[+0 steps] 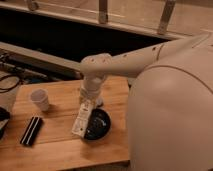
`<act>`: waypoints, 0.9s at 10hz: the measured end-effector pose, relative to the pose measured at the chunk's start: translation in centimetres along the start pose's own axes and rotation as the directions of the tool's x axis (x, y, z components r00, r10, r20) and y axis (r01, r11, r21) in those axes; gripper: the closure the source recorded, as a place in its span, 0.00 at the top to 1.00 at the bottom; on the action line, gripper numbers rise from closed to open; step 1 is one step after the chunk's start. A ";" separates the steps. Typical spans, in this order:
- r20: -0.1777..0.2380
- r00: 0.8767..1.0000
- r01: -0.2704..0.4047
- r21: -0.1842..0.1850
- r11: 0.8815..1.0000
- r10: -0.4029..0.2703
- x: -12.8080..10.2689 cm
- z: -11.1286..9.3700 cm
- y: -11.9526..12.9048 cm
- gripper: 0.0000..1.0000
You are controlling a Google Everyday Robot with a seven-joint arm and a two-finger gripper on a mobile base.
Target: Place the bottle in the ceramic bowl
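Note:
The pale slim bottle (82, 118) with a white printed label hangs tilted from my gripper (89, 102), which is shut on its upper end. The bottle's lower end is over the left rim of the glossy black ceramic bowl (100, 125), which sits on the wooden table (60, 147). I cannot tell whether the bottle touches the bowl. My arm reaches in from the right and hides the table's right side.
A small white cup (40, 99) stands to the left of the bowl. A flat black ribbed bar (31, 131) lies near the front left. Dark cables (9, 82) and a dark object (2, 122) sit at the left edge. A railing runs behind the table.

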 end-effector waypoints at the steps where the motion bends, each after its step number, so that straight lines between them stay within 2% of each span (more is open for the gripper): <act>1: -0.001 1.000 0.000 0.004 1.000 0.000 0.2 0.1 -0.5 0.00; 2: 0.001 1.000 -0.004 0.009 1.000 0.004 0.4 0.2 -1.1 0.00; 6: -0.008 1.000 -0.004 0.019 1.000 0.004 0.6 1.7 -0.8 0.01; 7: -0.011 1.000 -0.004 0.024 1.000 0.005 0.7 1.7 -1.0 0.05; 9: -0.012 1.000 -0.008 0.025 1.000 0.008 0.6 2.0 -0.9 0.25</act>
